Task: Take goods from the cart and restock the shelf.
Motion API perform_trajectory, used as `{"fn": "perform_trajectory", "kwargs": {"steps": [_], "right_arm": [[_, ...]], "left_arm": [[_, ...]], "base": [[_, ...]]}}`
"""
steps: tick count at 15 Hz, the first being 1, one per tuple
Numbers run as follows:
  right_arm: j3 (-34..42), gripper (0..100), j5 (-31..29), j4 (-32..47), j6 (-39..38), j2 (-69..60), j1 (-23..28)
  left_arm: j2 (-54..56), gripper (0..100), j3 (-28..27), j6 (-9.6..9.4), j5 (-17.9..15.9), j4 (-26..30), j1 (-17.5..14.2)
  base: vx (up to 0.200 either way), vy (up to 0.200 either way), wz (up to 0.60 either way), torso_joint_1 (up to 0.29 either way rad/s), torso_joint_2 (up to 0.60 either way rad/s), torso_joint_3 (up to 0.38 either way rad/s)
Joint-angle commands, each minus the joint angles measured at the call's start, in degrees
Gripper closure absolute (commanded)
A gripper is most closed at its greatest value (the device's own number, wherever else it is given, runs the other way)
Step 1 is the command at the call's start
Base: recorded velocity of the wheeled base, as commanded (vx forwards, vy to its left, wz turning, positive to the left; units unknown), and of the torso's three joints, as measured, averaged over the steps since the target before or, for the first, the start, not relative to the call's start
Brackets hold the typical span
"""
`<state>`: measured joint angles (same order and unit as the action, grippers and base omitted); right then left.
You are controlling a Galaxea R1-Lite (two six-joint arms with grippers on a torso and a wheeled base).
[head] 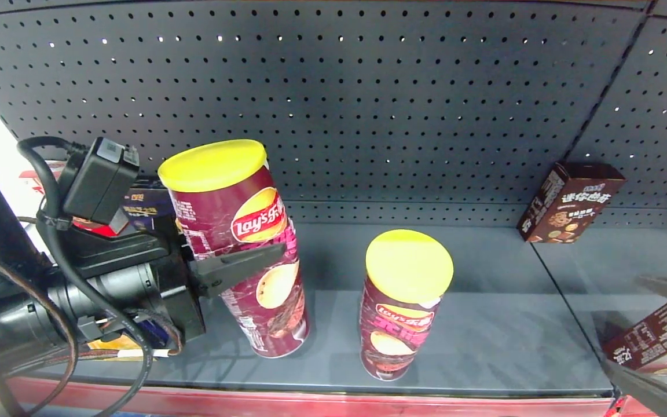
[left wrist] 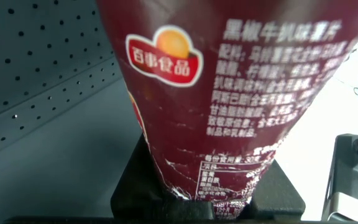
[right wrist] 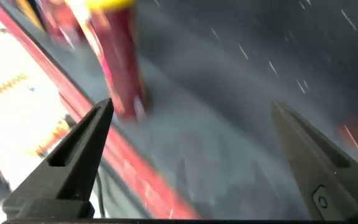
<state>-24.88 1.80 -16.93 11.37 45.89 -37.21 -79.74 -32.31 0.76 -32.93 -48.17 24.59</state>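
On the left side of the shelf (head: pixel 501 336), seen from the head view, the left gripper (head: pixel 241 255) is squeezed shut around the middle of a tall red chip can (head: pixel 223 208) with a yellow lid. The can's long side runs up and down, but it leans a bit, top toward the left. Its bottom is down by the shelf floor; I cannot tell if it touches. A second can (head: pixel 403 307) stands straight just to its right, apart from it. A brown box (head: pixel 568 202) stands far off on the right by the back wall (head: pixel 368 87). From the left wrist view, the chip can sits snug between the two jaws. From the right wrist view, the right gripper (right wrist: pixel 191 109) is wide open and holds nothing, and a blurry can stands on the shelf past it. I think the next move is to stand the chip can straight and let go, keeping off the second can.
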Motion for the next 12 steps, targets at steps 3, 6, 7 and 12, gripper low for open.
{"fn": "perform_trajectory", "kwargs": {"steps": [3, 6, 7, 12], "right_arm": [[11.7, 0, -9.2, 12.9, -2.9, -24.2, 1.6], [17.2, 0, -13.1, 12.3, -10.5, -24.6, 10.8], [17.9, 0, -13.1, 12.3, -10.6, -24.8, 12.4], [24.3, 0, -10.3, 14.8, -10.1, -38.2, 35.0]], "left_arm": [[0.1, 100, -0.1, 0.04, 0.1, 0.1, -0.6], [0.1, 100, 0.4, -0.14, -0.2, 0.0, -0.2], [0.1, 100, 0.3, -0.14, -0.2, 0.0, -0.2], [0.3, 100, 0.8, -0.40, -0.3, -0.1, 1.3]], "base": [[0.000, 0.000, 0.00, 0.000, 0.00, 0.000], [0.000, 0.000, 0.00, 0.000, 0.00, 0.000], [0.000, 0.000, 0.00, 0.000, 0.00, 0.000], [0.000, 0.000, 0.00, 0.000, 0.00, 0.000]]}}
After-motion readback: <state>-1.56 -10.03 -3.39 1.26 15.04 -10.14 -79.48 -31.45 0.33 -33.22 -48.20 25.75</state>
